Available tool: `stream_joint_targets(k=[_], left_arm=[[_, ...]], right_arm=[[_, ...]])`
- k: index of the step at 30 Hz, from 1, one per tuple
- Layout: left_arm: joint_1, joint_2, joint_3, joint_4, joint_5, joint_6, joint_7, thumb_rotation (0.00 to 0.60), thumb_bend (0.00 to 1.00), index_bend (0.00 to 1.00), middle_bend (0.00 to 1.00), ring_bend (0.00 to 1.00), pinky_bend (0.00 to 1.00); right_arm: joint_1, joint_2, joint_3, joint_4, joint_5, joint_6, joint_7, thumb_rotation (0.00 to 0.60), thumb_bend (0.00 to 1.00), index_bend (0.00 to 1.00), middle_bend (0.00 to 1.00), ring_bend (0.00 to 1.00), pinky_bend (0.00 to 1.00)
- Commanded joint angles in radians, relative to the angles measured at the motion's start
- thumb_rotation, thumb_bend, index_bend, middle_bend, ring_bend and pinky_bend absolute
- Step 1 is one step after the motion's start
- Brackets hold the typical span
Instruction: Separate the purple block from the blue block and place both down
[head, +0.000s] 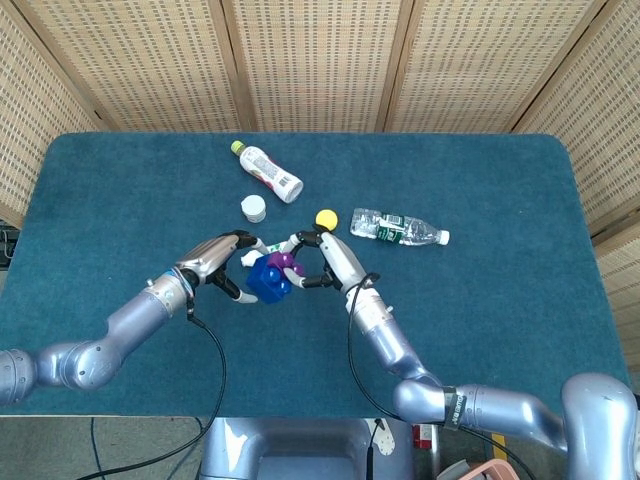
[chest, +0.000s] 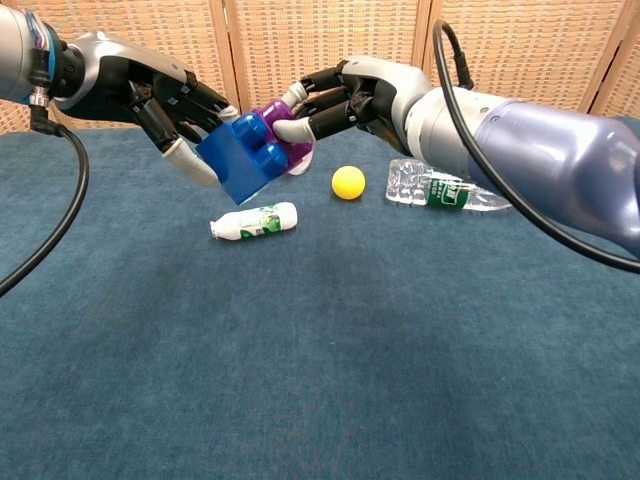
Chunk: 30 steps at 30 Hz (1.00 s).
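Note:
The blue block (head: 268, 279) (chest: 245, 158) and the purple block (head: 281, 261) (chest: 283, 128) are still joined and held tilted above the table. My right hand (head: 325, 258) (chest: 345, 95) pinches the purple block from the right. My left hand (head: 215, 262) (chest: 175, 105) has come in from the left and holds the blue block, its fingers over the top and its thumb against the lower left face. Much of the purple block is hidden between the blue block and my right hand's fingers.
A white bottle with a green cap (head: 270, 172) (chest: 255, 221) lies on the blue cloth. A small white tub (head: 254, 208), a yellow ball (head: 326, 218) (chest: 348, 182) and a clear water bottle (head: 398, 227) (chest: 445, 188) lie close around the hands.

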<state>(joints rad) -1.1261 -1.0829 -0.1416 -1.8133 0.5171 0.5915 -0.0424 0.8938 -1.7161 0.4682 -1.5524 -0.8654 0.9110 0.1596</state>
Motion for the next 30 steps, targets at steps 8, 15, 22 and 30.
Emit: stream_joint_targets(k=[8, 15, 22, 30], left_arm=[[0.033, -0.094, -0.029, 0.028, 0.031, 0.092, -0.027, 0.6, 0.01, 0.44, 0.33, 0.0, 0.0], [0.038, -0.116, -0.034, 0.029, 0.021, 0.116, -0.011, 0.6, 0.11, 0.49, 0.36, 0.0, 0.0], [0.053, -0.115, -0.028, 0.03, 0.026, 0.133, 0.01, 0.6, 0.15, 0.5, 0.37, 0.0, 0.0], [0.099, -0.115, 0.009, 0.076, 0.065, 0.125, 0.015, 0.6, 0.15, 0.5, 0.37, 0.0, 0.0]], right_arm=[[-0.005, -0.003, 0.0, -0.014, 0.0, -0.002, 0.012, 0.6, 0.57, 0.66, 0.68, 0.25, 0.0], [-0.012, 0.007, 0.008, -0.025, 0.007, -0.005, 0.026, 0.6, 0.57, 0.66, 0.68, 0.25, 0.0], [-0.027, 0.027, 0.011, -0.032, 0.012, -0.017, 0.049, 0.6, 0.57, 0.66, 0.68, 0.25, 0.0], [-0.053, 0.063, 0.02, -0.042, -0.003, -0.015, 0.081, 0.6, 0.57, 0.66, 0.69, 0.25, 0.0]])
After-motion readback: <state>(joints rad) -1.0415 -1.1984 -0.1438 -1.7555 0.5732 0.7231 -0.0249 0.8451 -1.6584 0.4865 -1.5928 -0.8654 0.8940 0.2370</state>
